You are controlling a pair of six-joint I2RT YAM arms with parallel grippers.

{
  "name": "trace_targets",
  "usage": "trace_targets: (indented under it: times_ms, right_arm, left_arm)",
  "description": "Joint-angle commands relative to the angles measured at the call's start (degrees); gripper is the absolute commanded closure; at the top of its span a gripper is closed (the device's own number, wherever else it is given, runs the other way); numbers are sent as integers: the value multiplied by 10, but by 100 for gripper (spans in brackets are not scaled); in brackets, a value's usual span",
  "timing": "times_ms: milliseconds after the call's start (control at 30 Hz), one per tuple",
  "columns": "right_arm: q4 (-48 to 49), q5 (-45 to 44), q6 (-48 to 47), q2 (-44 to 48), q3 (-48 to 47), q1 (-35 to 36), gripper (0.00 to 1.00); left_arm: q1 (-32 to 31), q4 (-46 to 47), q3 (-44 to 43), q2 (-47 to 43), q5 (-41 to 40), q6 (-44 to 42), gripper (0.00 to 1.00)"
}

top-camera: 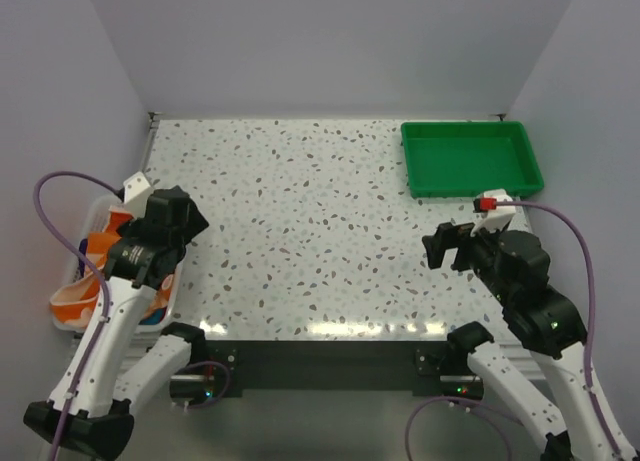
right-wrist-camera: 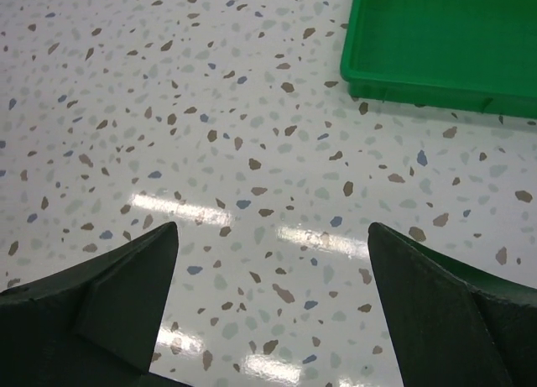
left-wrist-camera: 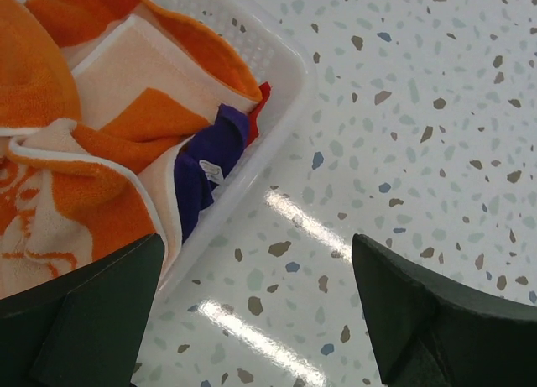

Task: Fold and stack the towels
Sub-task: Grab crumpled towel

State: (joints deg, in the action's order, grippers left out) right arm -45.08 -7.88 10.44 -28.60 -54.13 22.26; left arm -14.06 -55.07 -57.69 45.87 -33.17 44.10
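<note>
several towels (left-wrist-camera: 101, 93) crammed in basket (left-wrist-camera: 289, 76) (tray (top-camera: 470, 159) well apart).

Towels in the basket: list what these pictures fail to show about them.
- Top view: the left arm covers most of the white basket; towel count unreadable.
- Left wrist view: orange-and-white towel cut off by the top and left edges; its print is partial.
- Same view: purple towel mostly buried under it; red cloth only a sliver.
- Right wrist view: no towels; green tray cut by the frame edges.
</note>
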Motion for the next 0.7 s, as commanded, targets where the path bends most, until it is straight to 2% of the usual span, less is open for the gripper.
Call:
trace_targets:
  times_ms: [0, 100, 133, 167, 300, 433, 533, 633, 667]
  right_arm:
    - [36, 27, -20, -8, 13, 36, 1]
    - [37, 16, -25, -8, 18, 71, 1]
    - [34, 9, -29, -7, 19, 80, 1]
    - [32, 3, -31, -6, 20, 97, 1]
    - [32, -25, -36, -1, 28, 134, 1]
    - [39, -48, -40, 8, 39, 162, 1]
    - [39, -61, -43, 15, 45, 183, 1]
    - [35, -71, -45, 21, 45, 191, 1]
    - [35, -75, -48, 22, 46, 194, 1]
  left_arm:
    - [4, -6, 11, 28, -73, 66, 2]
    - [66, 0, 3, 81, -88, 52, 2]
    - [116, 8, 2, 99, -75, 39, 2]
    - [133, 15, -1, 107, -69, 34, 2]
    - [155, 18, 6, 128, -106, 47, 3]
    - [178, 34, 28, 160, -102, 49, 4]
    - [184, 39, 47, 183, -112, 61, 10]
    - [185, 34, 50, 196, -119, 69, 19]
    - [185, 32, 51, 197, -123, 71, 30]
